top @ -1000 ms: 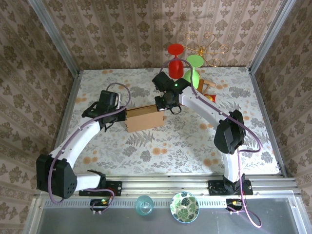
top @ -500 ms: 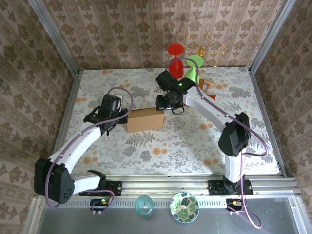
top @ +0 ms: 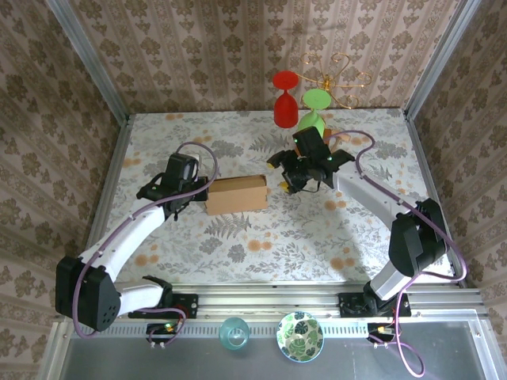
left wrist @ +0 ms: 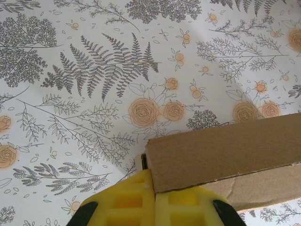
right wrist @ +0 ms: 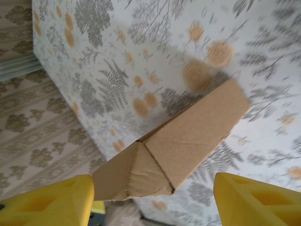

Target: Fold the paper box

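The paper box [top: 235, 194] is a closed tan cardboard box held up by my left gripper above the table's middle left. My left gripper [top: 198, 192] sits at its left end. In the left wrist view the yellow fingers [left wrist: 122, 202] are pressed together, and the box's corner [left wrist: 225, 150] touches their tips. My right gripper [top: 282, 174] hovers just off the box's right end and does not touch it. In the right wrist view its jaws stand wide apart, and the box's end [right wrist: 188, 136] with a creased flap lies beyond them.
A gold wire rack [top: 339, 139] at the back holds a red glass [top: 284, 111] and a green glass [top: 314, 103]. It is close behind my right wrist. A patterned bowl [top: 299, 336] and a clear glass [top: 234, 332] sit on the near rail. Wallpapered walls enclose the table.
My right gripper has opened, let go of the box's right end and pulled back to the right. The box stays held up in my left gripper and my left arm has hardly moved.
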You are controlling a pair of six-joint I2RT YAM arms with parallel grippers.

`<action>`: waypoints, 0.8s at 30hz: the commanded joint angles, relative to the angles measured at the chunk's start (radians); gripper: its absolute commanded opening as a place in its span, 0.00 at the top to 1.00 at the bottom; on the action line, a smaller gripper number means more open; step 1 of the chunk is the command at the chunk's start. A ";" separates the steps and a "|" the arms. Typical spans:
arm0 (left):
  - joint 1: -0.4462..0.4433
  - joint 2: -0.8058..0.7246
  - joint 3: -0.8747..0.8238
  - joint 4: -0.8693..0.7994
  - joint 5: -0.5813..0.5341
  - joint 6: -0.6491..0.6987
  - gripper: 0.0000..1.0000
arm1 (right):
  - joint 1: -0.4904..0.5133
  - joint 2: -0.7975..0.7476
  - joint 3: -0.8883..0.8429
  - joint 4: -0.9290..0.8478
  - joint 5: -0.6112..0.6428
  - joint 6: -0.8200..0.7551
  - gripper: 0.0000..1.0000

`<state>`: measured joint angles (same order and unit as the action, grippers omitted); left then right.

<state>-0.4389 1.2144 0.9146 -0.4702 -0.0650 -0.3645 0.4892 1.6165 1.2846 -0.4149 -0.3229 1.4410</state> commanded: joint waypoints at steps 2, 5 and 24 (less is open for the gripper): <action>-0.011 0.015 -0.024 -0.104 0.006 -0.015 1.00 | 0.014 -0.001 -0.056 0.168 -0.082 0.220 0.31; -0.011 0.019 -0.019 -0.103 0.004 -0.014 1.00 | 0.021 0.000 -0.079 0.193 -0.087 0.236 0.30; -0.045 0.019 0.008 -0.120 -0.001 -0.019 0.98 | 0.038 0.026 -0.158 0.254 -0.110 0.250 0.53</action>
<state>-0.4717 1.2156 0.9199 -0.4805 -0.0879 -0.3672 0.5209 1.6321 1.1473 -0.1596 -0.4232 1.6871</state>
